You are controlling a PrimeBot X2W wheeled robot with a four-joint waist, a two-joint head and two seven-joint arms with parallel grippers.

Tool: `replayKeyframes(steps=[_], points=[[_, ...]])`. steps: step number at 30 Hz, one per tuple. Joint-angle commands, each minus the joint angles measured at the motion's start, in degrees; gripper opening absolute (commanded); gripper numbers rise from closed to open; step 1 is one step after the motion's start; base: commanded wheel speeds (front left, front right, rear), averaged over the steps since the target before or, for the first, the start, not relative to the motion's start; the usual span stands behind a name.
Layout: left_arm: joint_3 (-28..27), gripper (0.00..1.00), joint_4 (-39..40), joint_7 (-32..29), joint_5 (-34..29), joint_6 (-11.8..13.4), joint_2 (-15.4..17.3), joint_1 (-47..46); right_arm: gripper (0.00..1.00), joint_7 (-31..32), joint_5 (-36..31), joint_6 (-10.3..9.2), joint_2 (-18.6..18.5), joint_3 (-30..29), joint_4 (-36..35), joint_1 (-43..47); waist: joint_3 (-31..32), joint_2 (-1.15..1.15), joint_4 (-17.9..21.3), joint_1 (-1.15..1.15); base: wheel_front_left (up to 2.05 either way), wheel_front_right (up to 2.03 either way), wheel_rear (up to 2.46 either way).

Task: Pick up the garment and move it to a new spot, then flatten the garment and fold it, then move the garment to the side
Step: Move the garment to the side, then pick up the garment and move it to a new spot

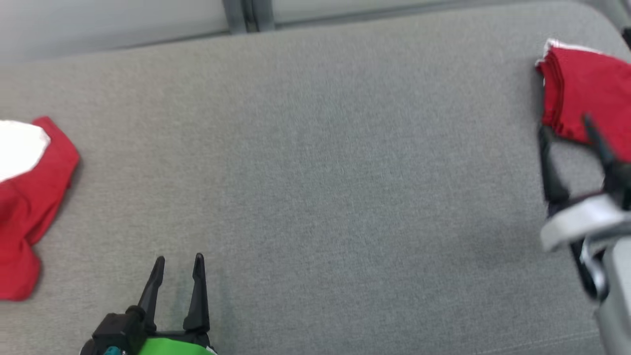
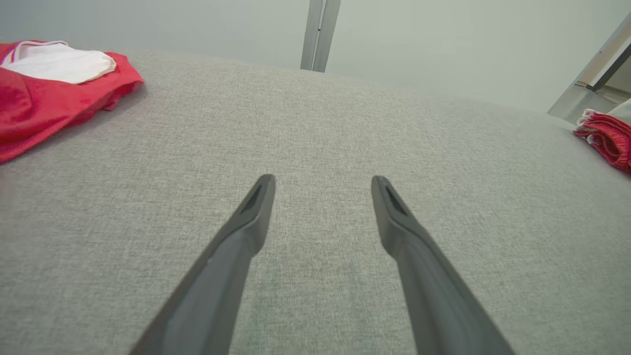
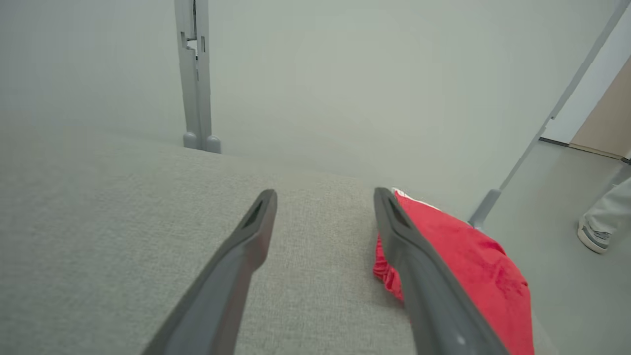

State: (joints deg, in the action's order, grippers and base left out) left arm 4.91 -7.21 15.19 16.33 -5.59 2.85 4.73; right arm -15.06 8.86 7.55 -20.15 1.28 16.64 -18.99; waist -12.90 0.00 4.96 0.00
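Note:
A folded red garment [image 1: 586, 93] with a white trim lies at the far right edge of the grey fabric surface [image 1: 320, 148]. My right gripper [image 1: 564, 125] stands open just in front of it, holding nothing. In the right wrist view the garment [image 3: 468, 256] lies beside and behind the right finger of the open gripper [image 3: 325, 195]; whether they touch I cannot tell. My left gripper [image 1: 178, 264] is open and empty near the front left, over bare fabric [image 2: 323, 185]. The folded garment [image 2: 606, 138] shows far to its right.
A second, crumpled red garment with a white part [image 1: 29, 197] lies at the left edge [image 2: 49, 93]. A grey post [image 3: 194, 74] stands behind the surface. A person's shoe [image 3: 594, 234] is on the floor to the right.

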Motion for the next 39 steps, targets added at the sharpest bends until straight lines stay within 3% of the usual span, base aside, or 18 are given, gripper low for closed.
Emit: replayKeyframes(steps=[1,7,13,21,25,31,39], points=[[0.47,1.00,-0.24,-0.08,0.20,0.29,0.10,1.46,1.00,-0.14,-1.23,-0.11,0.74,-0.13,-1.78,4.10,9.95,0.00,-4.36,0.00,0.00,0.00,0.00],[1.18,1.00,-1.14,-0.08,-1.00,0.53,0.12,2.63,1.00,-0.15,-4.60,-0.11,8.19,-2.40,-6.48,17.78,12.78,0.00,-7.95,0.00,0.00,0.00,0.00],[0.39,1.00,-1.00,-0.09,-1.25,0.97,0.14,3.09,1.00,-0.15,-7.18,-0.11,13.17,-4.23,-5.71,24.05,13.66,0.00,-8.82,0.00,0.00,0.00,0.00],[0.59,1.00,-0.70,-0.09,-0.71,1.15,0.13,3.29,1.00,-0.15,-7.91,-0.12,14.81,-3.47,-6.11,23.38,13.67,0.00,-7.82,0.00,0.00,0.00,0.00],[0.96,1.00,-0.73,-0.09,-0.40,1.28,0.14,2.75,1.00,-0.16,-8.08,-0.12,14.43,-2.82,-7.09,23.03,13.57,0.00,-9.22,0.00,0.00,0.00,0.00],[0.71,1.00,-1.02,-0.09,0.23,1.75,0.14,2.99,1.00,-0.16,-7.25,-0.11,14.56,-1.49,-8.24,23.55,14.11,0.00,-16.12,0.00,0.00,0.00,0.00],[-0.69,1.00,-1.29,-0.08,0.42,2.25,0.13,4.96,1.00,-0.16,-5.86,-0.12,14.63,4.78,-7.37,19.79,13.76,0.00,-25.80,0.00,0.00,0.00,0.00]])
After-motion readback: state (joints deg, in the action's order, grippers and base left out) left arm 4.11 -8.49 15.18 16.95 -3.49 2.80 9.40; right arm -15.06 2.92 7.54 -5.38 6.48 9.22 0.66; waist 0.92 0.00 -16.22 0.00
